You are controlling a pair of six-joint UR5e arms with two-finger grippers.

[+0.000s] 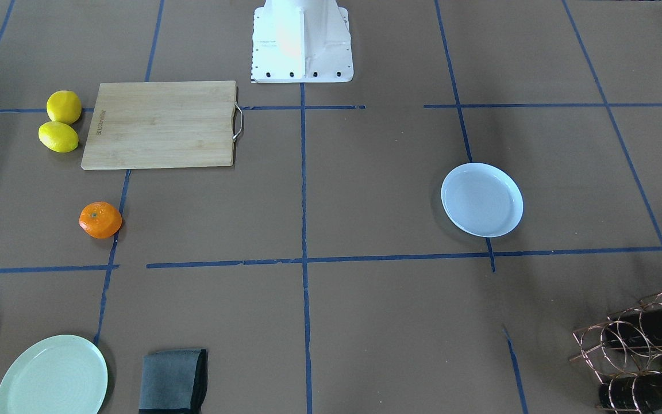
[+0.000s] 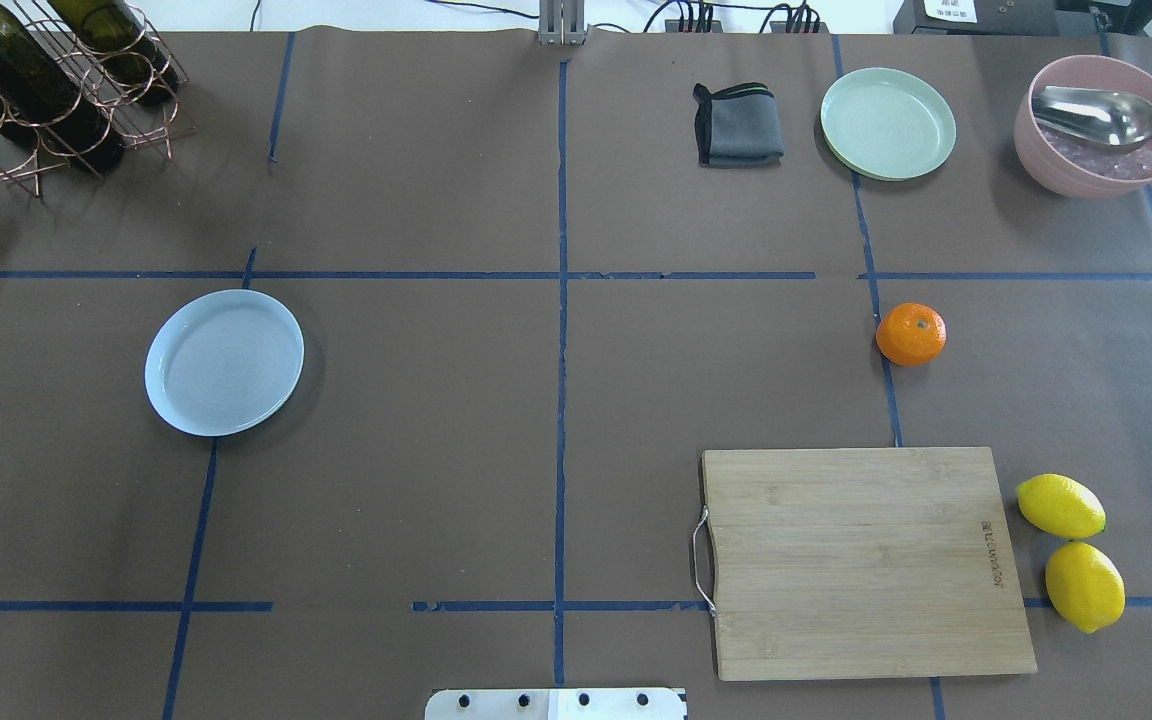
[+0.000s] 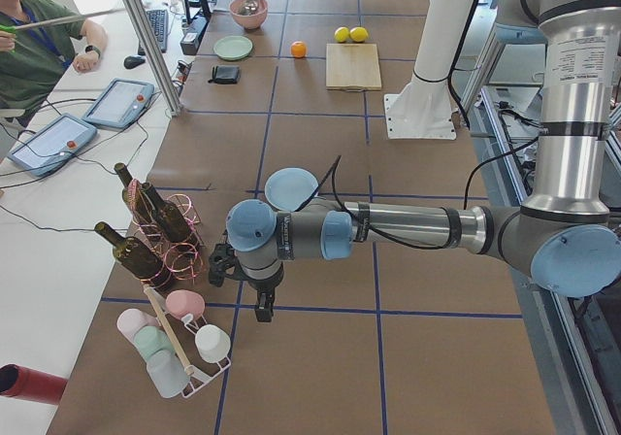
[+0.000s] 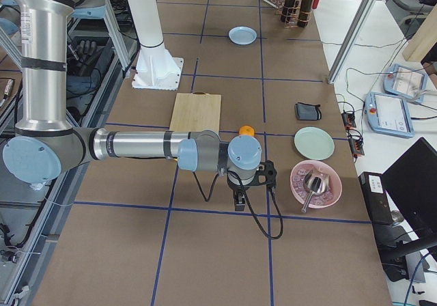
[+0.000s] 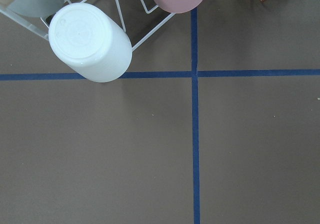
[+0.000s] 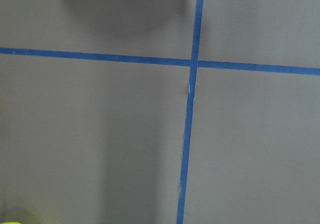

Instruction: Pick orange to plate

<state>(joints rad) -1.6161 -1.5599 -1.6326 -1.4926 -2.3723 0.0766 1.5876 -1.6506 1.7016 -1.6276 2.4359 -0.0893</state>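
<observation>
The orange (image 2: 911, 334) lies alone on the brown table on my right side, beyond the cutting board; it also shows as the orange (image 1: 100, 219). The pale bluish-white plate (image 2: 224, 362) sits empty on my left side, far from the fruit. Neither gripper appears in the overhead, front or wrist views. The left gripper (image 3: 262, 309) hangs over the table's left end near the cup rack. The right gripper (image 4: 237, 202) hangs over the right end, beside the pink bowl and just past the orange (image 4: 246, 131). Both are open.
A wooden cutting board (image 2: 861, 560) lies at near right with two lemons (image 2: 1071, 550) beside it. Along the far edge are a grey cloth (image 2: 736, 125), a pale green plate (image 2: 888, 122) and a pink bowl (image 2: 1096, 125) holding a spoon. A wine-bottle rack (image 2: 46, 80) stands far left.
</observation>
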